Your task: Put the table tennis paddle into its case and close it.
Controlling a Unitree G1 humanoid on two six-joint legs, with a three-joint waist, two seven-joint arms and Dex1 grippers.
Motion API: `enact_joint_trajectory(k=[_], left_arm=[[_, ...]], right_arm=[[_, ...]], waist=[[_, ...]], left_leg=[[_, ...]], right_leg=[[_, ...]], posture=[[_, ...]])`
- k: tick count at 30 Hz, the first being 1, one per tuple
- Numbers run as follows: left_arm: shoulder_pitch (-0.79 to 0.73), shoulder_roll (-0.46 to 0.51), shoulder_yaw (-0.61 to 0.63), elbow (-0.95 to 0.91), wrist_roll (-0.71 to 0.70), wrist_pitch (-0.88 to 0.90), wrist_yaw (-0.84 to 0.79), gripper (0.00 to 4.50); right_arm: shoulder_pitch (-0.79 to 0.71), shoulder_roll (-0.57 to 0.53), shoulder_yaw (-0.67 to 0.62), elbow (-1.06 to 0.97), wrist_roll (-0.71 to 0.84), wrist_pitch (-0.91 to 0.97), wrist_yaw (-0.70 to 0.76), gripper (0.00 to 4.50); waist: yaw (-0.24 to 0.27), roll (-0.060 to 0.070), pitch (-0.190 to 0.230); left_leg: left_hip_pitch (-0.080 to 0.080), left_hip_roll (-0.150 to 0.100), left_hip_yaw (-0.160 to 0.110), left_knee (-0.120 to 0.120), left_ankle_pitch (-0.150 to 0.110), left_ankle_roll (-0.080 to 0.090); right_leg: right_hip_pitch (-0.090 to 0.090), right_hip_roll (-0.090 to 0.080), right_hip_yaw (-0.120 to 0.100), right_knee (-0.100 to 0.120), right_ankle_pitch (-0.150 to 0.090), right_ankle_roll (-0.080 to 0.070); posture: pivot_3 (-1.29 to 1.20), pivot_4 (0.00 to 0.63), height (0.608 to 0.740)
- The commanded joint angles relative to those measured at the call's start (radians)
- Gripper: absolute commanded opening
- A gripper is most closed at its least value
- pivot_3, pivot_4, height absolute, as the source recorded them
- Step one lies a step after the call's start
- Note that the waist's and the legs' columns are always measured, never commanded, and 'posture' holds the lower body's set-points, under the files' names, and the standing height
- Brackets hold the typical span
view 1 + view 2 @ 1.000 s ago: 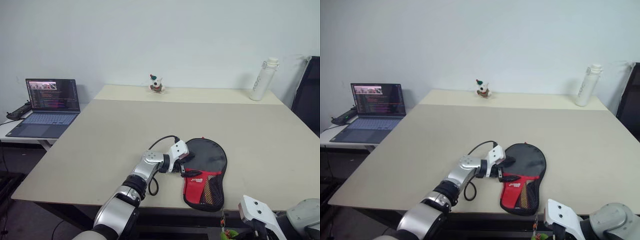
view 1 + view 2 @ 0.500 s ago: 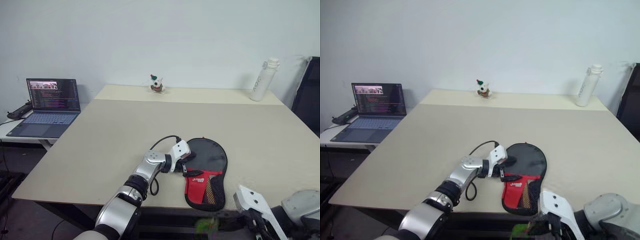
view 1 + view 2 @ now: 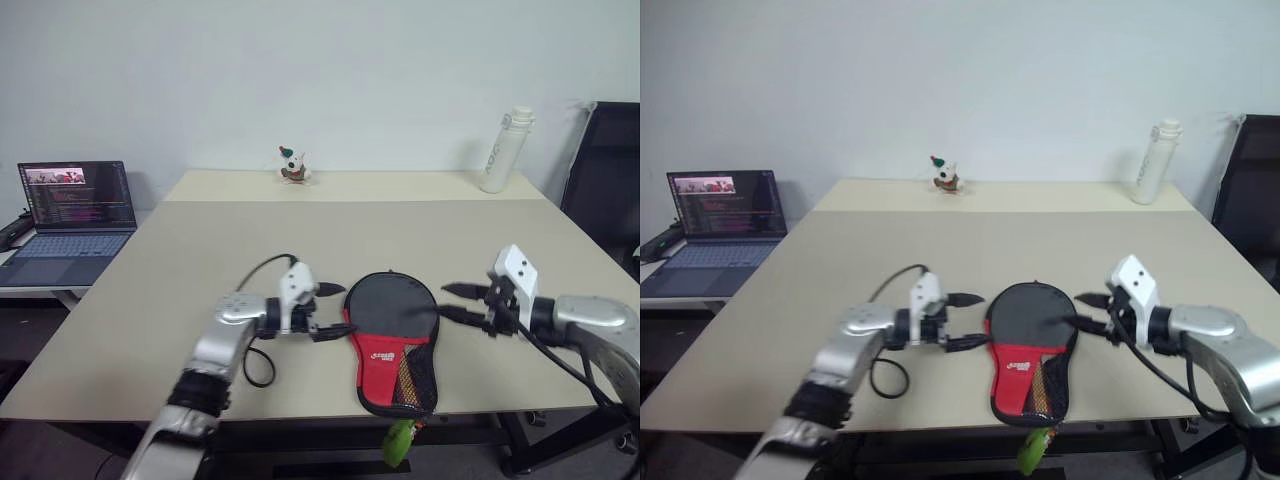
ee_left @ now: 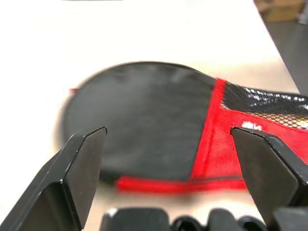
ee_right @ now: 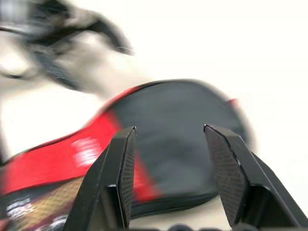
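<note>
The case [image 3: 391, 307] lies flat near the table's front edge, round black end away from me and red panel [image 3: 381, 360] with mesh pocket toward me. Its green tag [image 3: 400, 441] hangs over the front edge. The paddle is hidden from view. My left gripper [image 3: 336, 310] hovers just left of the case, open, with nothing between its fingers. My right gripper [image 3: 453, 302] hovers just right of the case, also open and empty. Both point inward at the case [image 4: 144, 115], which shows beyond each pair of fingers [image 5: 121, 163].
An open laptop [image 3: 70, 215] sits on a lower side table at far left. A small toy figure [image 3: 291, 165] and a white bottle [image 3: 505, 150] stand at the back of the table [image 3: 200, 250]. A black chair [image 3: 605, 170] is at the right.
The camera has shifted. My right arm rose from below the table's front edge to the case's right side and its gripper opened. My left gripper drew back leftward off the case.
</note>
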Motion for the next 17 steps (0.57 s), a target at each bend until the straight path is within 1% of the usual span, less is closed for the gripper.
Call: enact_joint_trajectory(k=[1, 3, 5, 9, 12, 17], left_arm=[[0.046, 0.010, 0.016, -0.175, -0.041, 0.098, 0.073, 4.50], [0.088, 0.037, 0.058, -0.244, -0.059, 0.130, 0.112, 4.50], [0.108, 0.049, 0.072, -0.276, -0.062, 0.140, 0.146, 4.50], [0.097, 0.044, 0.038, -0.289, -0.043, 0.139, 0.195, 4.50], [0.100, 0.049, 0.027, -0.252, -0.022, 0.102, 0.219, 4.50], [0.114, 0.031, 0.040, -0.231, -0.043, 0.112, 0.266, 4.50]], right_arm=[[-0.060, 0.009, 0.006, 0.151, -0.070, -0.141, 0.068, 2.37], [-0.094, 0.019, 0.034, 0.248, -0.117, -0.195, 0.098, 2.37], [-0.119, 0.020, 0.044, 0.325, -0.149, -0.235, 0.120, 2.37], [-0.161, -0.003, 0.025, 0.482, -0.206, -0.323, 0.150, 2.37], [-0.165, 0.004, 0.016, 0.489, -0.225, -0.333, 0.136, 2.37], [-0.115, -0.010, 0.020, 0.403, -0.234, -0.284, 0.136, 2.37]], waist=[[0.006, 0.000, 0.000], [0.007, 0.000, 0.001], [0.006, 0.000, 0.001], [0.006, 0.000, 0.001], [0.003, 0.000, 0.001], [0.000, 0.000, 0.001]], left_leg=[[0.000, 0.000, 0.000, 0.000, 0.000, 0.000], [-0.001, -0.001, 0.001, 0.000, 0.000, 0.000], [-0.001, -0.001, 0.002, 0.001, 0.000, 0.000], [0.001, -0.001, 0.003, 0.000, 0.000, 0.000], [0.001, -0.001, 0.005, 0.000, 0.000, 0.000], [0.001, 0.000, 0.006, 0.000, 0.000, 0.000]], right_leg=[[0.000, 0.000, 0.000, 0.000, 0.000, 0.000], [0.000, -0.001, 0.001, -0.001, 0.000, 0.000], [0.000, -0.002, 0.002, -0.001, 0.000, 0.000], [0.000, -0.001, 0.003, 0.000, 0.000, 0.000], [0.000, -0.001, 0.004, 0.000, 0.000, 0.000], [-0.001, -0.001, 0.005, 0.000, 0.000, 0.000]], posture=[[0.00, 0.150, 0.740], [0.00, 0.150, 0.740], [0.00, 0.150, 0.740], [0.00, 0.150, 0.740], [0.00, 0.150, 0.740], [0.00, 0.150, 0.740]])
